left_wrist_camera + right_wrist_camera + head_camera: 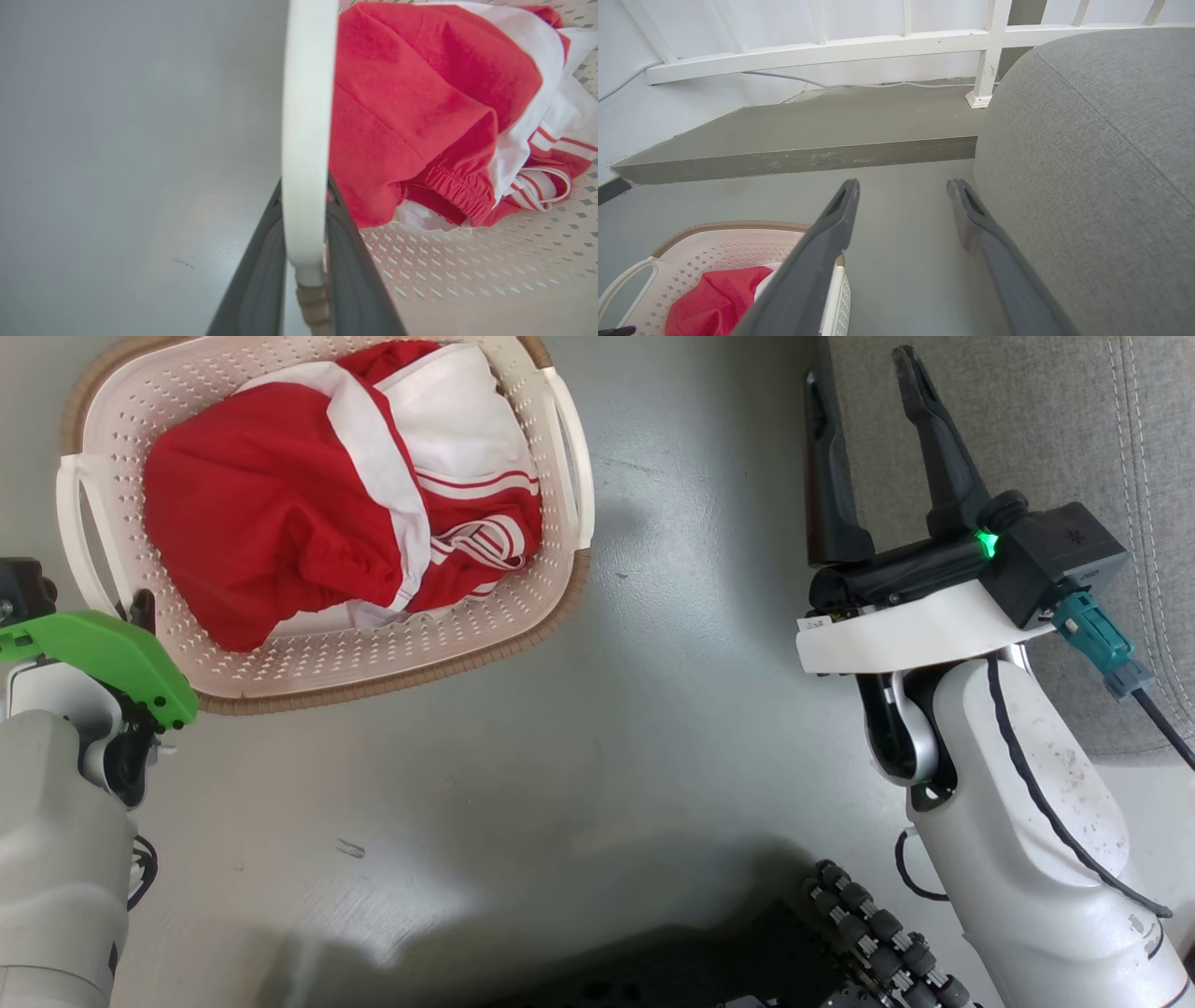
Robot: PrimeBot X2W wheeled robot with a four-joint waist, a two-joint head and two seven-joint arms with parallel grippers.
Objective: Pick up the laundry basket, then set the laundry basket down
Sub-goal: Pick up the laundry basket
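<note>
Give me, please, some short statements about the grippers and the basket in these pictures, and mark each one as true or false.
1. The left gripper is closed on a white handle of the laundry basket. True.
2. The right gripper grips the basket's other handle. False: it is open, holds nothing, and is beside a grey cushion.
3. Red-and-white clothing lies inside the basket. True.
4. The basket sits on the grey cushion. False: it is over the grey floor, apart from the cushion.
</note>
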